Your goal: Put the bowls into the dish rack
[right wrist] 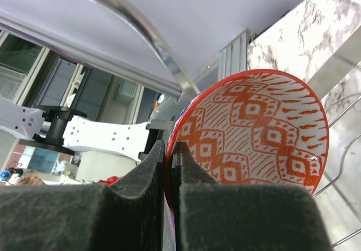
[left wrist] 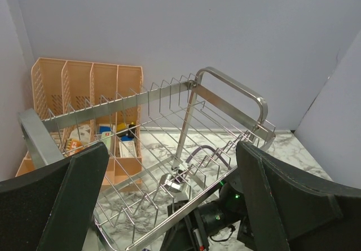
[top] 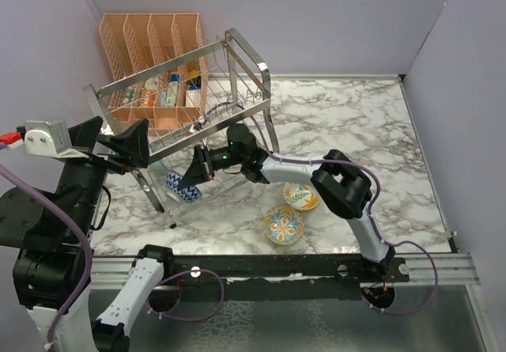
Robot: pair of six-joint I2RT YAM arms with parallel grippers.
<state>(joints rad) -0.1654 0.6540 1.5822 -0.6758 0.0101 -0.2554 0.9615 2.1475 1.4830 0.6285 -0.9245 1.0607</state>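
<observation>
My right fingers (right wrist: pixel 155 169) were clamped narrow on the rim of the patterned bowl (right wrist: pixel 265 132), which stood on edge and rose up and away to the right of them. From above, that bowl (top: pixel 183 186) hung low at the near-left corner of the dish rack (top: pixel 158 67), beneath the upper tier and just beside a chrome leg. The right arm had it, so the right arm would place it. I judged the move turned on keeping the bowl on edge, in line with the lower wires. My left fingers (left wrist: pixel 73 200) were spread wide, holding nothing, up facing the rack's top tier. 2 floral bowls (top: pixel 284 225) sat touching on the counter (top: pixel 356 123), well apart from the rack.
</observation>
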